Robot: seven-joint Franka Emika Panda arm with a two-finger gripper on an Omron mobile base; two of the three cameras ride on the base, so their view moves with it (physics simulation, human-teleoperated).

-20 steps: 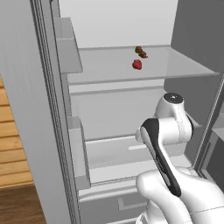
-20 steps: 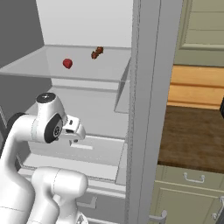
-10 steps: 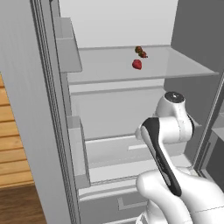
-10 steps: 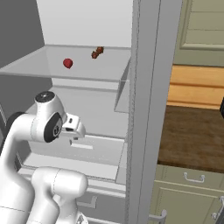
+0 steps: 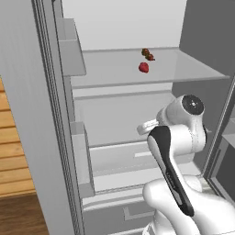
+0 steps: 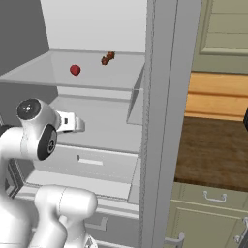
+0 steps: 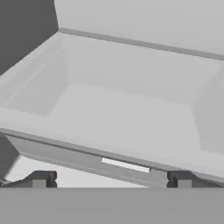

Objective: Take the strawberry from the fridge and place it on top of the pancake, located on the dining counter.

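We're on the first step: reaching into the tall light-grey fridge (image 5: 55, 137), door open, nothing picked yet. The tiny rounded red strawberry (image 5: 143, 67) sits on the upper translucent white shelf (image 5: 105, 73), top centre of the left base view; in the right base view it's upper left (image 6: 74, 70). A small brown clump (image 5: 147, 53) lies just behind it on the same shelf, close but apart.

The two-finger gripper (image 7: 111, 179) is empty, jaws spread wide, tips at the two bottom corners of the hand view. That view looks into the pale box-shaped lower compartment (image 7: 122, 109) of the fridge, no strawberry in it, so we judge the hand is aimed well below the target shelf. The white arm's wrist (image 6: 68, 122) sits at mid-fridge height, under the shelf's front edge.

Next move as we see it: raise the hand above the shelf lip, push in towards the strawberry, line the tips either side, then close. Watch for: clipping the shelf edge on the way up, nudging the brown clump, rolling the berry. Pancake and table steps not started.
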